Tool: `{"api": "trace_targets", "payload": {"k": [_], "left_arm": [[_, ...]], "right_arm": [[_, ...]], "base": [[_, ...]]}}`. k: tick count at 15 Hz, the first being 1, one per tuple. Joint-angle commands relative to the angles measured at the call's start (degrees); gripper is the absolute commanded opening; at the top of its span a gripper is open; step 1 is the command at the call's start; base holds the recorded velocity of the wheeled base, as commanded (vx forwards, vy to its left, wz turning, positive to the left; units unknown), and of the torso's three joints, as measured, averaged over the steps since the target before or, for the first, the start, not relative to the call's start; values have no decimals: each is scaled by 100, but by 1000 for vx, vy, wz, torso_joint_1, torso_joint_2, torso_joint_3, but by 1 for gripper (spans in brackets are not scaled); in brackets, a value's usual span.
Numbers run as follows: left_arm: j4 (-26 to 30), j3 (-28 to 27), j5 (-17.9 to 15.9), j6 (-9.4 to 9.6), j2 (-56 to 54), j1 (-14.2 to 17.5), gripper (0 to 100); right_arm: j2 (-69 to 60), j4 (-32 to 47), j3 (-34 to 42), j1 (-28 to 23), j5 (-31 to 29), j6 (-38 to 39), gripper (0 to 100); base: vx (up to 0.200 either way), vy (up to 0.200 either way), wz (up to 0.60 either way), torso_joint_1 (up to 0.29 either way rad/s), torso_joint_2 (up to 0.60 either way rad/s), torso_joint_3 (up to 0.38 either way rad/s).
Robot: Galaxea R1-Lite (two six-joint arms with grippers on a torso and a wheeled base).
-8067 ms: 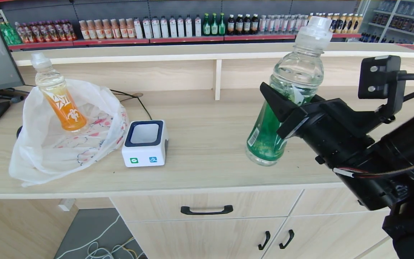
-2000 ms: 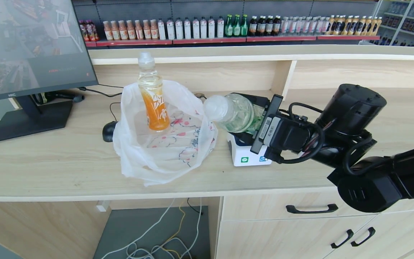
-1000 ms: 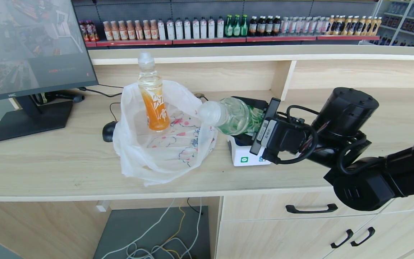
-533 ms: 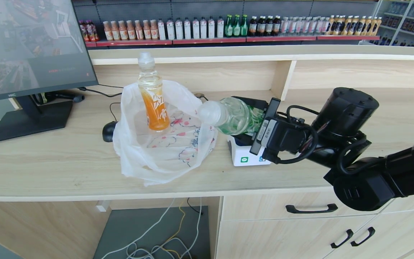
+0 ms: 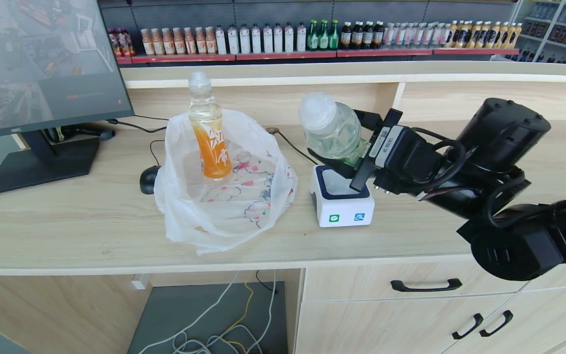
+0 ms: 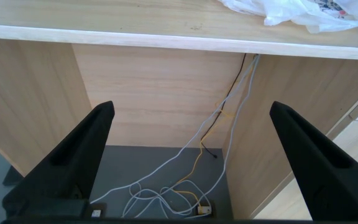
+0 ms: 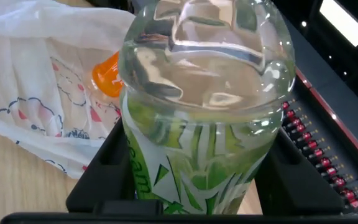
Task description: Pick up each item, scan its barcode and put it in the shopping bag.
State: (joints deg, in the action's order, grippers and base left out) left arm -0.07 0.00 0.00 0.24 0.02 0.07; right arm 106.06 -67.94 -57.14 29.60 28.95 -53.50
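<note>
While the left hand (image 6: pixel 191 107) hangs with fingers spread wide below the pale wood bench (image 5: pixel 67 231), a monitor (image 5: pixel 42 59) stands at the bench's left end. A mouse (image 5: pixel 148 179) sits just beside the shopping bag (image 5: pixel 224 201), where an orange drink bottle (image 5: pixel 209 132) stands upright. Farther right, the right hand (image 5: pixel 346 142) clamps a tilted green-label bottle (image 5: pixel 332 129) above the barcode scanner (image 5: pixel 342 204). Drink shelves (image 5: pixel 312 37) line the back wall.

A clear bottle (image 5: pixel 332 129), green-and-white labelled, is seen against the black right end effector (image 5: pixel 344 142). An orange bottle (image 5: pixel 209 137) is shown in a white bag (image 5: pixel 243 206) patterned red and blue. The scanner (image 5: pixel 342 212) is white, navy-rimmed; the surface (image 5: pixel 67 221), pale wood-grain.
</note>
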Motion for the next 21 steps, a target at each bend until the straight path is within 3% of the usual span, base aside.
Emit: {"api": "trace_targets", "payload": {"k": [1,8,11,13,17,20,21], "left_arm": [[-1,0,0,2,-2,1,100],[-1,0,0,2,-2,1,100],[-1,0,0,2,-2,1,100],[-1,0,0,2,-2,1,100],[-1,0,0,2,-2,1,100],[-1,0,0,2,-2,1,100],[-1,0,0,-7,-2,1,100]], "right_arm": [[-208,-18,-122,2,-92,270,0],[-560,-853,-8,-226,-1137,2538,0],[-604,-1494,432,-376,-1410,3250,0],[-560,-2206,932,-376,-2034,3979,0],[-507,-2206,1346,-464,-2359,4603,0],[-507,-2206,1407,-455,-2482,4630,0],[-507,-2206,1477,-420,-2781,4595,0]], "base": [[0,0,0,0,0,0],[0,0,0,0,0,0],[0,0,0,0,0,0],[0,0,0,0,0,0],[0,0,0,0,0,0],[0,0,0,0,0,0],[0,0,0,0,0,0]]}}
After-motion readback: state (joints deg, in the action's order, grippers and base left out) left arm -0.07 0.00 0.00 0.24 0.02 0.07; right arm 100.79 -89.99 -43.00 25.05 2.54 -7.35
